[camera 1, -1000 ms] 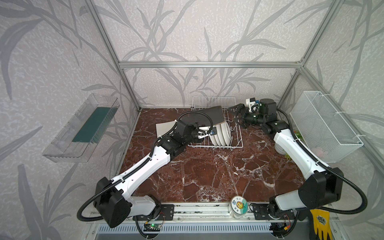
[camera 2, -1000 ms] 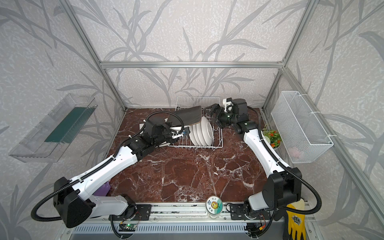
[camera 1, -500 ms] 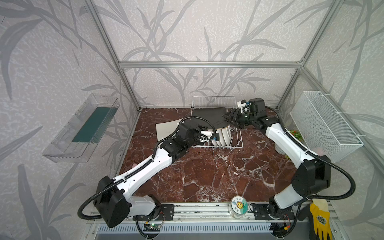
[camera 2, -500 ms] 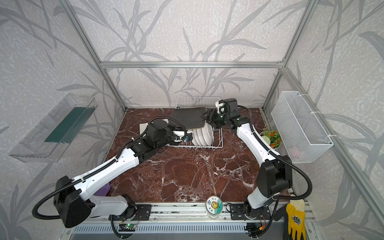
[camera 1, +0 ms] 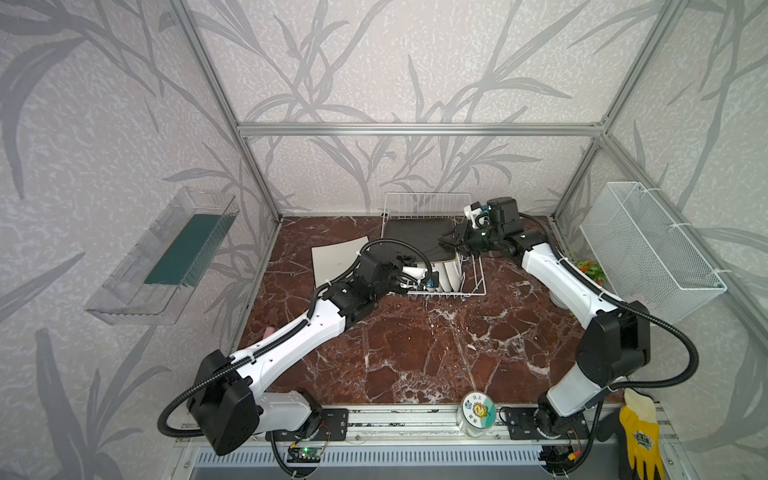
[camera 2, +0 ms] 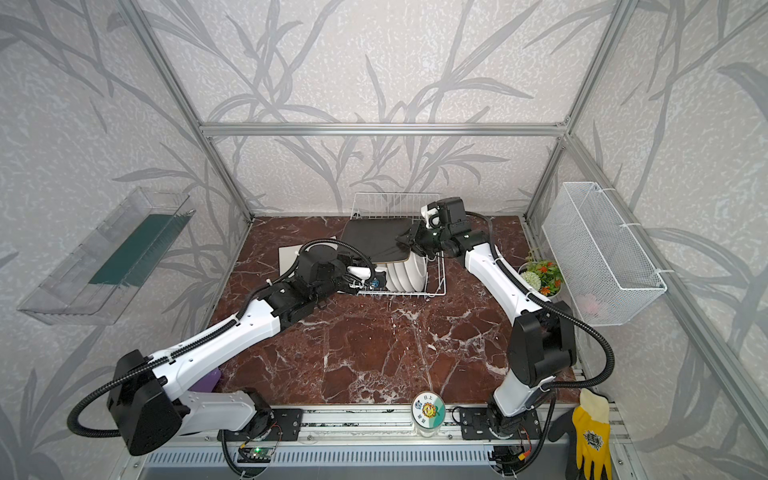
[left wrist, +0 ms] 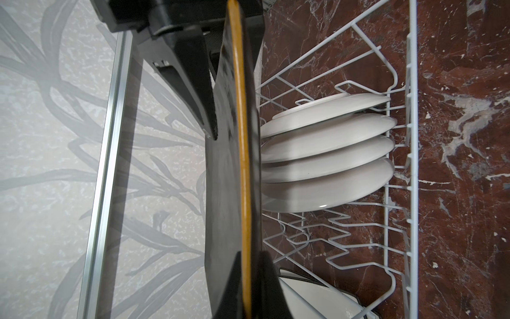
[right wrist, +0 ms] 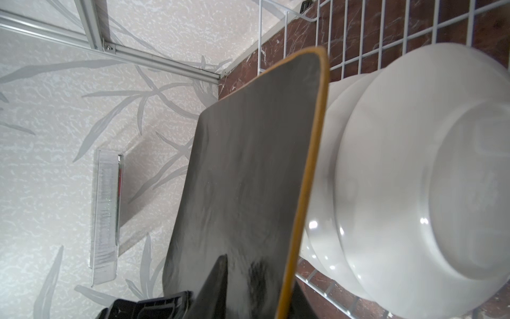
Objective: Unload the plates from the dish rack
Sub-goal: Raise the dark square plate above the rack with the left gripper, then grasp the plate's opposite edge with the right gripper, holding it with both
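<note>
I had the black plate held from one side. My left tool was clamped shut on its near rim, one finger on each face. My right tool was still closing on the right rim; the right wrist view showed one finger flat on the dark face and the other behind the yellow-brown edge. The plate hung tilted above the rack, face up toward the top views, with its front edge over the white plates.

Four of those round plates stood on edge in the rack's slots, packed close together. The rack sat at the middle of the worktop's back edge. A cream plate lay flat on the worktop just left of the rack.
</note>
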